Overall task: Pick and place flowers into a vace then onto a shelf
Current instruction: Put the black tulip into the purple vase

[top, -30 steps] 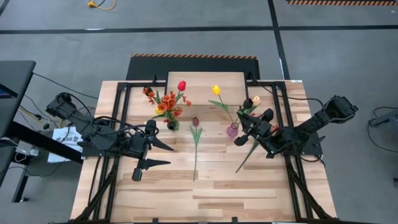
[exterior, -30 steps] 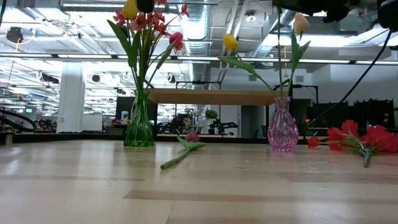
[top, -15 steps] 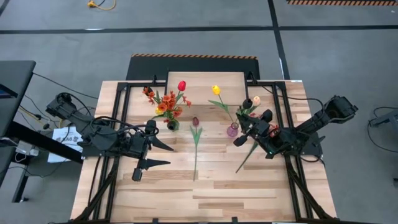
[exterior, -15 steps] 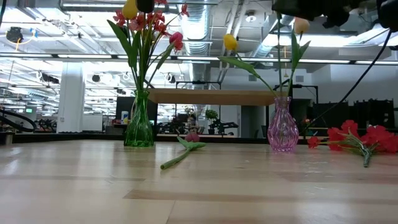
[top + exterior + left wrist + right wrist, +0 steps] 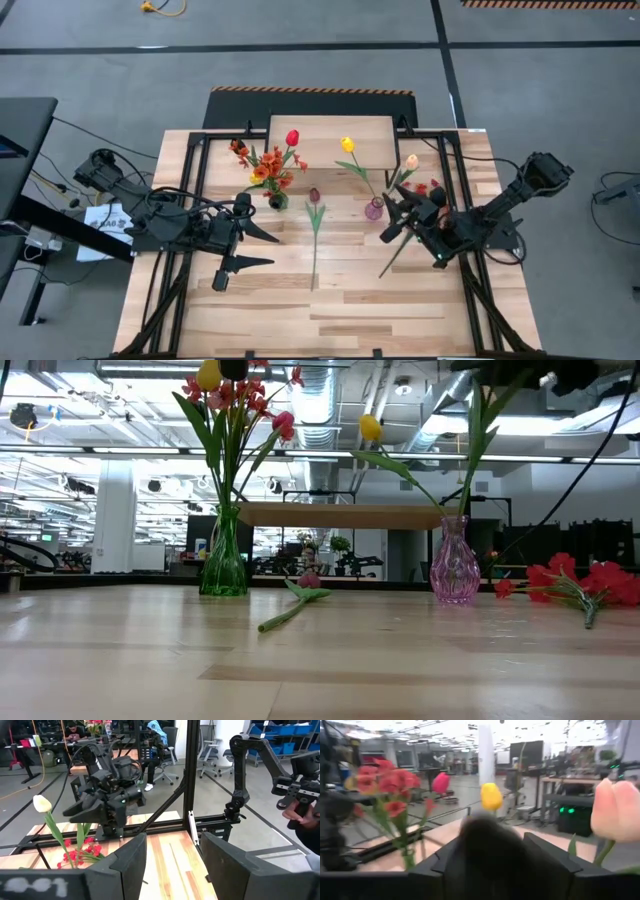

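- High view showed us both vases filled: green vase (image 5: pixel 276 200), pink vase (image 5: pixel 374 209).
- We counted a maroon tulip (image 5: pixel 314 195) loose, shelf (image 5: pixel 330 128) bare.
- Our right gripper (image 5: pixel 398 222) and left gripper (image 5: pixel 262 248) gaped, holding nothing.

No text, label or number can be read anywhere.

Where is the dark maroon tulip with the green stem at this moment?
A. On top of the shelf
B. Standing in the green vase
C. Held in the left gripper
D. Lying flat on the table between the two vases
D: the maroon tulip lies flat on the table, between the green vase and the pink vase.
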{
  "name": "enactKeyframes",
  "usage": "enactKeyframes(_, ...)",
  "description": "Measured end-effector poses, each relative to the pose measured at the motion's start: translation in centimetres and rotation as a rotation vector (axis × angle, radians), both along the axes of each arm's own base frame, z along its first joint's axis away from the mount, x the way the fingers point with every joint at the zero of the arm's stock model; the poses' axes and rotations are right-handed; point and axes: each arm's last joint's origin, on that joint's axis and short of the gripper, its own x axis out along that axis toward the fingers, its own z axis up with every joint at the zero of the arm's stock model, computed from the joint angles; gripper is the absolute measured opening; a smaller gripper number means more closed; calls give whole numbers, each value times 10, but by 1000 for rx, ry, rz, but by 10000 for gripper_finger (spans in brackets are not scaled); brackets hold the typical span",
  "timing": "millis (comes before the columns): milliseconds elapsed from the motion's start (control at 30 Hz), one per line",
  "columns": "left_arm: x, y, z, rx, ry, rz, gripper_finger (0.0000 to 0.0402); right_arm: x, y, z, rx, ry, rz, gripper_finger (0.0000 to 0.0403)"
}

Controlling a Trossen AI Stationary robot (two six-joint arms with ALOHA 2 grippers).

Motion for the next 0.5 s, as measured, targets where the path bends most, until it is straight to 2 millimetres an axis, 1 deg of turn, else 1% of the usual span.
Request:
enactKeyframes(100, 0, 0, 0, -1, 0, 0, 178, -6, 11, 2, 25, -20, 44, 206)
enactKeyframes(200, 0, 0, 0, -1, -1, 0, 178, -11, 19, 2, 29, -22, 85, 217)
enactKeyframes(500, 0, 0, 1, -4, -6, 0, 178, -14, 25, 2, 39, -31, 115, 220)
